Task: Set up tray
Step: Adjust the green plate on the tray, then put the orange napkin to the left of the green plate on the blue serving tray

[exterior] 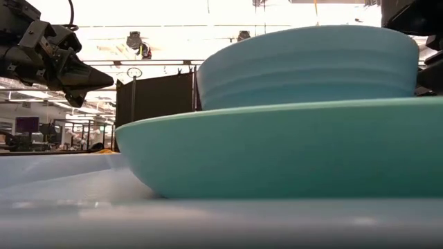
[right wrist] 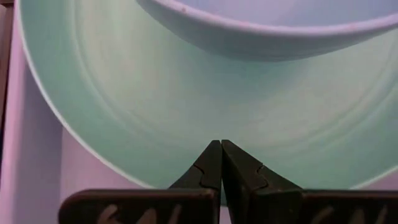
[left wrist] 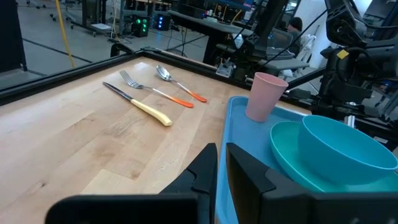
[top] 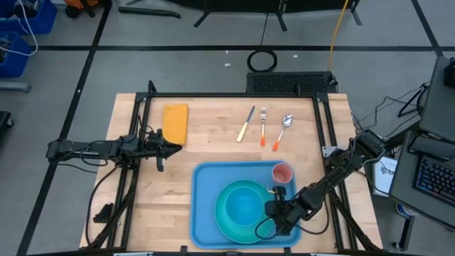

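Orange napkin [top: 175, 123] lies at ten o'clock on the bench [top: 213, 149], the left pincer [top: 169, 148] nearly pressed together and empty just beside it, probably poised to fetch it. Cutlery [top: 263, 126] waits at twelve. The tray [top: 207, 206] at six carries plate [top: 229, 217], bowl [top: 247, 204] and cup [top: 282, 173]; the right pincer [top: 274, 209], pressed together, hangs over the plate's rim.
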